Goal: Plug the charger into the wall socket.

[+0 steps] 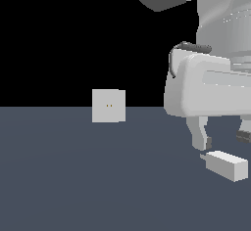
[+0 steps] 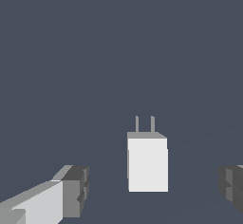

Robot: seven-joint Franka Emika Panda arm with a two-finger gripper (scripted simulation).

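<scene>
The charger (image 1: 226,165) is a small light-grey block lying on the dark floor at the exterior view's right. In the wrist view the charger (image 2: 147,163) shows its two thin prongs at one end. My gripper (image 1: 223,139) hangs just above the charger, open, with nothing between the fingers. In the wrist view the gripper (image 2: 154,190) straddles the charger, with one fingertip (image 2: 76,190) on each side, apart from the block. The wall socket (image 1: 109,105) is an upright light-grey square plate with two tiny yellowish holes, farther back at the exterior view's left.
The dark grey-blue floor (image 1: 73,176) spreads under everything. The arm's large white body (image 1: 211,78) fills the exterior view's upper right.
</scene>
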